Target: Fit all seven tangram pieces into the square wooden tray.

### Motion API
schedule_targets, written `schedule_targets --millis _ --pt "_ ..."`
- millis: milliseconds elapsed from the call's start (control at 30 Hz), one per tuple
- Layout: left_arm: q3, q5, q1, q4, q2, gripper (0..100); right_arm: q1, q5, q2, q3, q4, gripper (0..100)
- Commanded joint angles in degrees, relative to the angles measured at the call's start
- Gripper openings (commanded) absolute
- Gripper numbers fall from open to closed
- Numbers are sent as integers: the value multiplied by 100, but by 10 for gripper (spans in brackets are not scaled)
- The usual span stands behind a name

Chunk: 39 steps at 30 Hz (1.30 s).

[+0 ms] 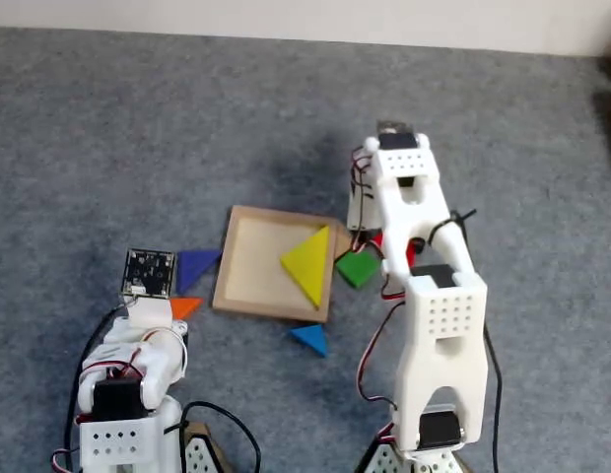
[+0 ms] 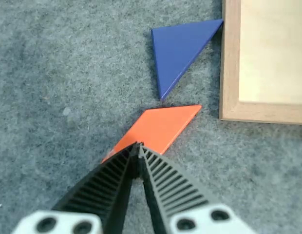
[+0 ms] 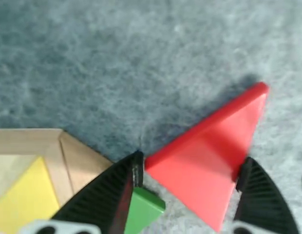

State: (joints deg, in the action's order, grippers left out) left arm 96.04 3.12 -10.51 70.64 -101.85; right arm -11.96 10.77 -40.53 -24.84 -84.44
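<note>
left fingers [image 2: 122, 178]: pressed shut, nothing between them; tips sit at the near edge of the orange parallelogram [image 2: 158, 129], contact with it unclear
right fingers [image 3: 119, 195]: spread wide and closed on the red triangle [image 3: 204, 163], one on each side
red triangle: tilted, far corner off the surface [image 1: 138, 128] with a shadow under it; outside the tray [image 1: 227, 268], just beyond its right corner
tray: square, wooden, flat on the surface between the two arms; most of the floor is bare wood
yellow triangle [image 1: 307, 262]: the one piece inside the tray, large, against the right rim
green piece [image 1: 357, 268]: on the surface just outside the right rim, beside the yellow triangle; in the right wrist view it shows right next to one finger
dark blue triangle [image 2: 178, 46]: flat on the surface left of the tray, one corner touching or nearly touching the rim
orange parallelogram: flat, near the tray's lower-left corner, just apart from the dark blue triangle
light blue triangle [image 1: 310, 338]: small, on the surface just below the tray's lower-right corner
surface: grey, carpet-like
</note>
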Motion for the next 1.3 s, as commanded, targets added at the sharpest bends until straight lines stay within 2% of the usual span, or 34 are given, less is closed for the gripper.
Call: schedule_targets --millis 0,567,1067,1267 --pt "110 44 48 9 -251 5 84 -70 101 -295 -13 286" --pt "110 44 48 9 -251 5 136 -97 163 -295 -198 227" --pt "110 44 48 9 -251 5 -92 -985 1182 -532 -514 224" --pt "110 44 48 9 -251 5 -154 -949 1156 -532 -514 229"
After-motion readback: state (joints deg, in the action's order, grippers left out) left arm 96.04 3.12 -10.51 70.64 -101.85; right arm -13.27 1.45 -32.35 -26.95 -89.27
